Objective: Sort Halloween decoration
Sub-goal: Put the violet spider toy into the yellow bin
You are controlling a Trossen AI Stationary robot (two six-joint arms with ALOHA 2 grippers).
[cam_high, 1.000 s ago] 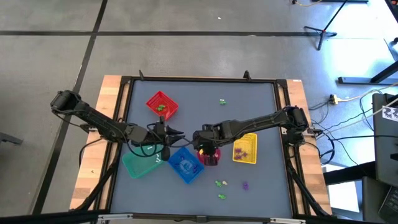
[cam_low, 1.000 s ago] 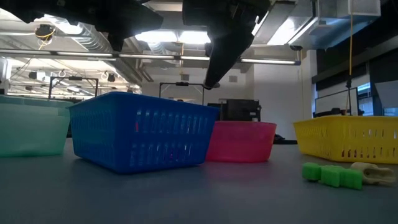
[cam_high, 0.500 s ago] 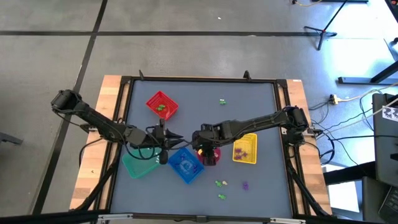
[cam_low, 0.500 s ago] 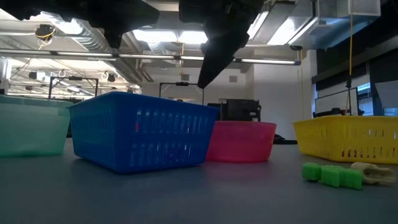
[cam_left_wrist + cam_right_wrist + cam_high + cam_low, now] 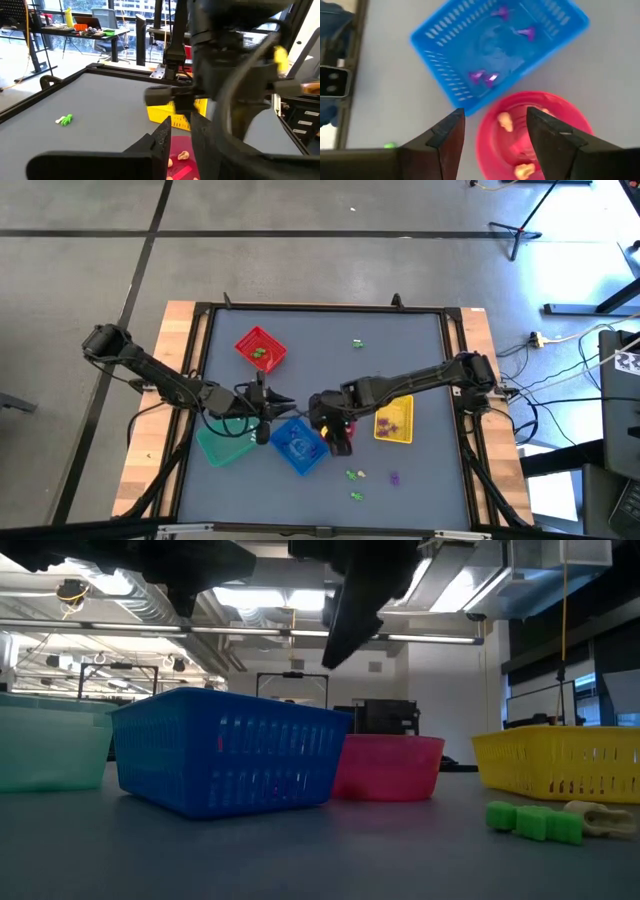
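Observation:
My right gripper hangs open above the pink bowl, nothing between its fingers; in the high view it is at the table's middle. Cream trinkets lie in the bowl. Purple trinkets lie in the blue basket. A green trinket lies in the red basket. More trinkets lie loose on the table: green and purple near the front, one green at the back. My left gripper hovers between the teal basket and the blue one.
The yellow basket with purple bits stands right of the pink bowl. The baskets and the bowl crowd the table's middle. In the low view a green trinket and a cream one lie on the mat before the yellow basket.
My right gripper has opened above the pink bowl, risen a little, and shifted slightly toward the table's front. My left arm has kept still.

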